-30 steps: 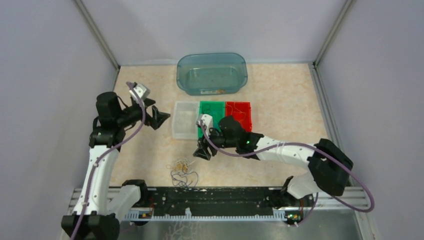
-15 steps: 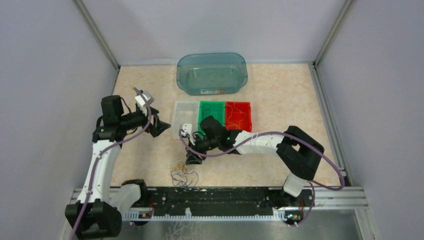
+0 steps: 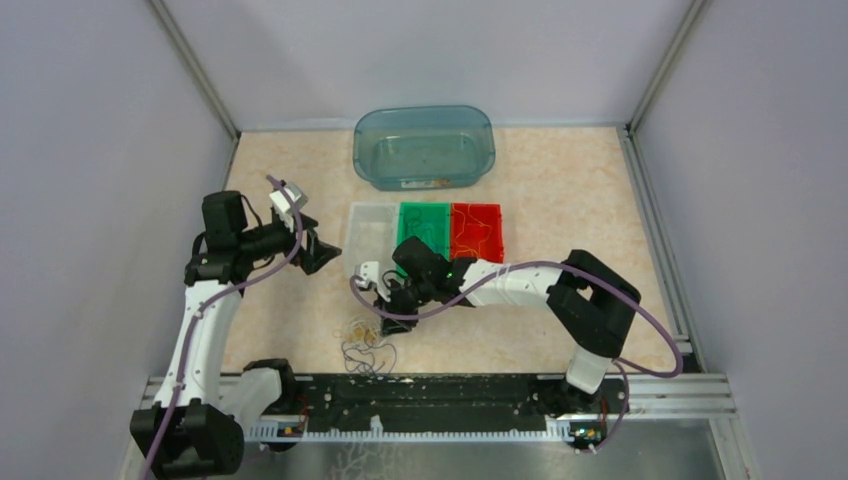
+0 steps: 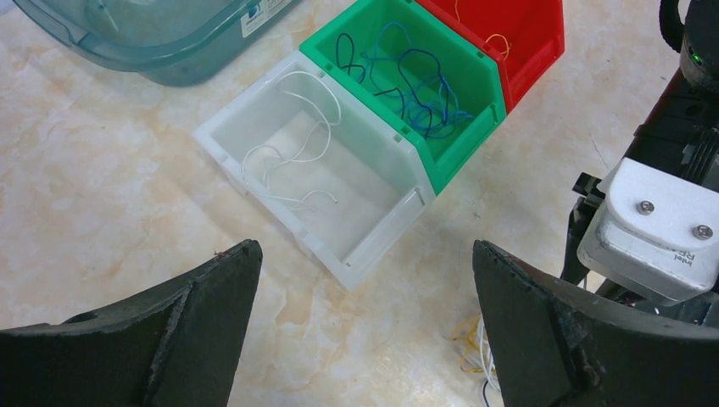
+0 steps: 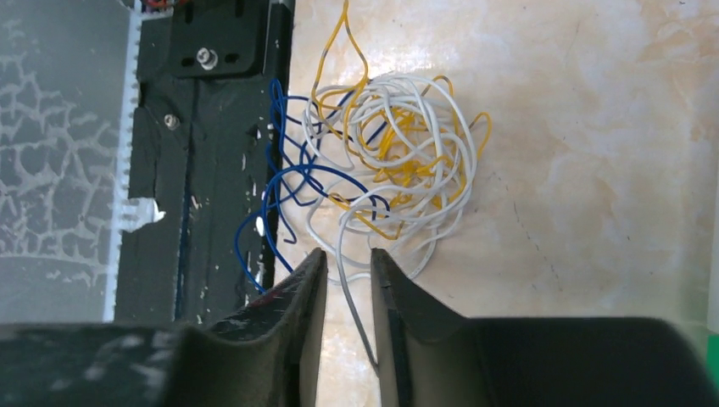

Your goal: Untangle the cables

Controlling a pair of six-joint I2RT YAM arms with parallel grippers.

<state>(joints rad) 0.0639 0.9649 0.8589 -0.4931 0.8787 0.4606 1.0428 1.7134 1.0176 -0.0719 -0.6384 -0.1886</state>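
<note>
The cables (image 5: pixel 390 161) lie in one tangle of white, yellow and blue strands on the desk (image 5: pixel 593 153), directly ahead of the right gripper (image 5: pixel 349 280). Its jaws stand nearly together with a narrow gap; one white strand runs into that gap, unpinched. The left gripper (image 4: pixel 363 326) is released, spread wide, facing the clear bin (image 4: pixel 381 242).
</note>
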